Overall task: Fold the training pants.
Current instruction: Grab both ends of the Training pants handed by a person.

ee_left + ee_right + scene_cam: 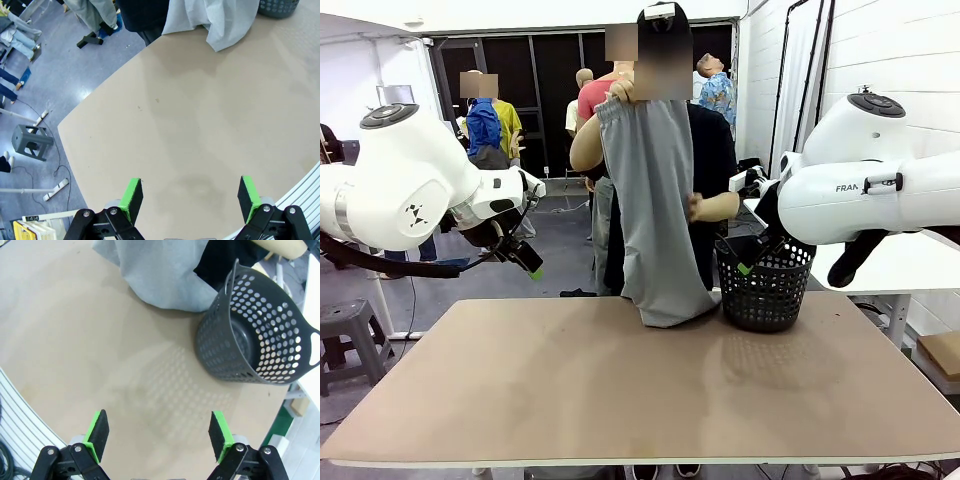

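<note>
– Grey soft pants! Where are the training pants [655, 210]?

– A person at the far side of the table [620, 390] holds them up in the air. They hang long and straight, up and down.

– Which end is on top?

– The stretchy waist is on top. One hand [617, 93] holds it up high. The person's other hand [700, 207] is at the side of the pants, about halfway down.

– And the bottom?

– The leg ends point down. They rest in a small heap on the far edge of the brown table.

– What is next to them?

– A black basket [765, 285] with lots of holes. It stands on the table just beside the leg ends, on the robot's right side. I cannot tell if the cloth touches it.

– Is the basket in the way?

– A bit. It sits near the right gripper [159, 432], between that arm and the right side of the pants.

– What are the grippers doing?

– The right gripper has its green pads spread wide apart, with nothing in between. The left gripper [191, 197] is spread wide too and holds nothing. Both hang above the table, well apart from the pants.

– Anything else?

– A grey stool [345, 330] stands on the floor by the left of the table.
</note>
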### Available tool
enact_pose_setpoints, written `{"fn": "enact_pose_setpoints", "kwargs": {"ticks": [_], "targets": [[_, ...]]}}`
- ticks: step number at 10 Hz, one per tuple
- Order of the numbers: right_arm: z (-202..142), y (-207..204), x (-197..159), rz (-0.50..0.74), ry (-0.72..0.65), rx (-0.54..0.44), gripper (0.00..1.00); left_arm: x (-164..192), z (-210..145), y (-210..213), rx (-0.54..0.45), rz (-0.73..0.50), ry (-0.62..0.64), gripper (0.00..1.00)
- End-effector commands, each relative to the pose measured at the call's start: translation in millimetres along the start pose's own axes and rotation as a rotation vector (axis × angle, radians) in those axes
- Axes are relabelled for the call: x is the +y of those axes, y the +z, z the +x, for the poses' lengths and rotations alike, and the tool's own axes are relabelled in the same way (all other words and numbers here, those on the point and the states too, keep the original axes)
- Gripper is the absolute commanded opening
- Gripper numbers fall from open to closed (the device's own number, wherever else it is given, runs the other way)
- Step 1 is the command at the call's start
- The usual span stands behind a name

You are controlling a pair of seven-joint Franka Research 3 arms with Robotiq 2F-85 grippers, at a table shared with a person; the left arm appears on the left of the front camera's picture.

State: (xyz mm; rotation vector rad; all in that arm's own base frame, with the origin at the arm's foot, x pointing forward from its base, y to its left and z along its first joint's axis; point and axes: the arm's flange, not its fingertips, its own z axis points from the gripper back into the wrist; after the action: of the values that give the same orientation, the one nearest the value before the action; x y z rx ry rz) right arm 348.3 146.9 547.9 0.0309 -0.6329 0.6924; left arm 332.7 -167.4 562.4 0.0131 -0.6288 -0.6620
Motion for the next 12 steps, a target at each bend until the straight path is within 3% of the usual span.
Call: {"fn": "enact_pose_setpoints", "kwargs": {"ticks": [1,12], "targets": [[0.0,-0.3,0.5,0.012,-0.002,0.003,1.00,1.2,0.1,-0.1,-0.003,0.000,-0.010,1.00],[0.0,-0.3,0.5,0.012,-0.002,0.003,1.00,1.2,0.1,-0.1,-0.003,0.000,-0.010,1.00]]}}
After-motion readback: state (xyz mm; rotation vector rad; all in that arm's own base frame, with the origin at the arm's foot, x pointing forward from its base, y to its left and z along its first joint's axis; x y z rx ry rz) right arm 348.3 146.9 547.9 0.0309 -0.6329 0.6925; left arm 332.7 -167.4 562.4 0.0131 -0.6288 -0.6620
